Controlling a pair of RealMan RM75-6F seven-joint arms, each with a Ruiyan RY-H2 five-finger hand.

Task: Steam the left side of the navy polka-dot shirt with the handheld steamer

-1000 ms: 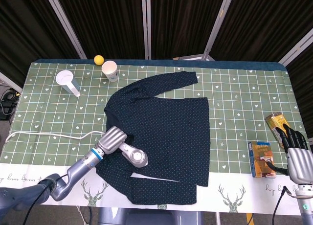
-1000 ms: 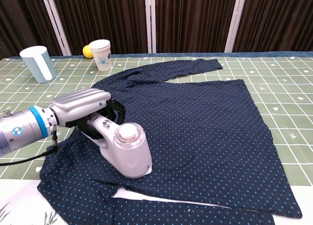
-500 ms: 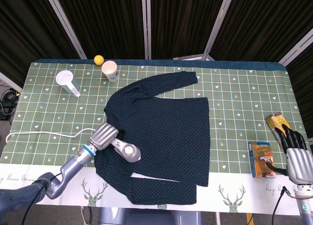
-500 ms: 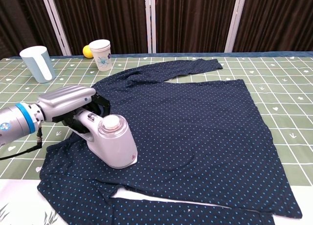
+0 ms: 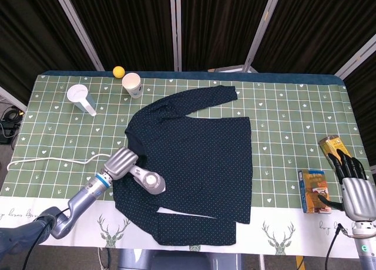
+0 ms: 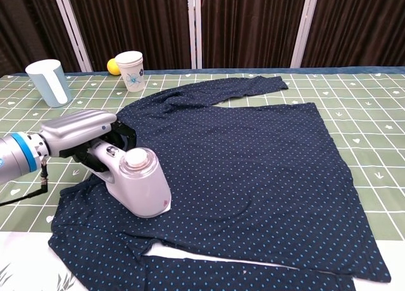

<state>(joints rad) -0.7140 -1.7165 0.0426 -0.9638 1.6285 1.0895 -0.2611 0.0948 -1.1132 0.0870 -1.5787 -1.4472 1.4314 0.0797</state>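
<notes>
The navy polka-dot shirt (image 5: 197,158) (image 6: 253,158) lies spread flat on the green checked tablecloth. My left hand (image 5: 120,162) (image 6: 81,130) grips the handle of the silver handheld steamer (image 5: 150,182) (image 6: 136,183), whose head rests on the shirt's left side near its edge. A white cord (image 5: 53,161) runs left from the steamer across the table. My right hand (image 5: 355,188) hangs at the table's right edge, fingers apart and holding nothing, far from the shirt.
A white measuring cup (image 5: 80,98) (image 6: 49,82), a paper cup (image 5: 133,84) (image 6: 131,69) and a yellow ball (image 5: 118,71) (image 6: 113,66) stand at the back left. An orange box (image 5: 315,191) and a tan packet (image 5: 332,147) lie at the right, by my right hand.
My left hand has slid the steamer leftward across the shirt, toward its left edge. The right hand has barely moved.
</notes>
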